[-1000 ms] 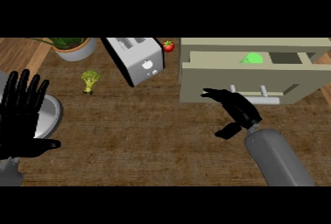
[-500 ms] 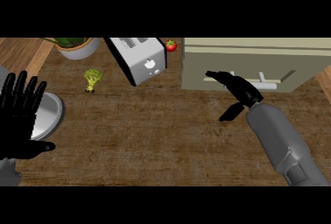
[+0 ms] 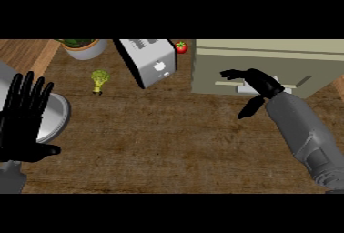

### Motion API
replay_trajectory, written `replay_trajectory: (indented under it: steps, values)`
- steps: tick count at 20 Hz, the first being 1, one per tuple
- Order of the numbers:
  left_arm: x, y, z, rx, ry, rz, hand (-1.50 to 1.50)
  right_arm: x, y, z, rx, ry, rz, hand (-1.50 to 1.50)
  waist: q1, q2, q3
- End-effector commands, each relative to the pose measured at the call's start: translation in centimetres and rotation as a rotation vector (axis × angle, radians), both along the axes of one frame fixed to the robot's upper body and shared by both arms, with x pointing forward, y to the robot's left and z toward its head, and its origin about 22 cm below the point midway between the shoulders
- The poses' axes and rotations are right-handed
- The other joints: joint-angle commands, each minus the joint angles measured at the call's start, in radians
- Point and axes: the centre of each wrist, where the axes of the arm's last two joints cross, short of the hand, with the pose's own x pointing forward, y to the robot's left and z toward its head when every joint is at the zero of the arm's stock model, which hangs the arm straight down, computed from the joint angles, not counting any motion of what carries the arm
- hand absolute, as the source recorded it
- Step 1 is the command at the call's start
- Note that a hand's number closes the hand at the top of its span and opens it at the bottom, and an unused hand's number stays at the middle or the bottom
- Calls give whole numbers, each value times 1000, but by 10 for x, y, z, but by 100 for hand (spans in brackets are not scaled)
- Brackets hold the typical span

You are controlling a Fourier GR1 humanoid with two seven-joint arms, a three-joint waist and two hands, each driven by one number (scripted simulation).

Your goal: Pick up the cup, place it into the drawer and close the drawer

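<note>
- Drawer (image 3: 295,68) sits at the upper right of the counter (image 3: 168,145), pushed in, with its beige front level with the cabinet around it.
- Cup does not show anywhere in the head view.
- Right hand (image 3: 263,85) lies over the drawer's front, at the pale handle (image 3: 225,83).
- Its fingers (image 3: 232,73) reach left across the front with a slight bend, and its thumb (image 3: 246,110) hangs down and away from them.
- The right hand is wide open and holds nothing. Whether the fingertips touch the front or hang just above it cannot be told.
- The grey right forearm (image 3: 306,136) runs down from the hand to the lower right edge.
- Left hand (image 3: 23,123) rests at the left edge, fingers straight, spread and pointing up, empty.
- A silver bowl (image 3: 59,116) lies partly behind the left hand.
- A toaster (image 3: 151,61) stands at the top middle, tilted, with a tomato (image 3: 180,47) just beside its right corner.
- A piece of broccoli (image 3: 100,80) lies to the toaster's left, below a potted plant (image 3: 84,45).
</note>
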Motion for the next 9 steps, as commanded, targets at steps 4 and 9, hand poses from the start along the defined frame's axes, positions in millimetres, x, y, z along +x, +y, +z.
replay_trajectory:
  steps: [4, 9]
  values:
    - [5, -6, 3, 0, -6, 6, -150, 14, -20, 29, -30, -16, -128, -150, 38, 33, 7]
    - [-1, -9, -11, 15, -5, 5, -150, 11, -29, 27, -26, -12, -123, -150, 34, 30, 6]
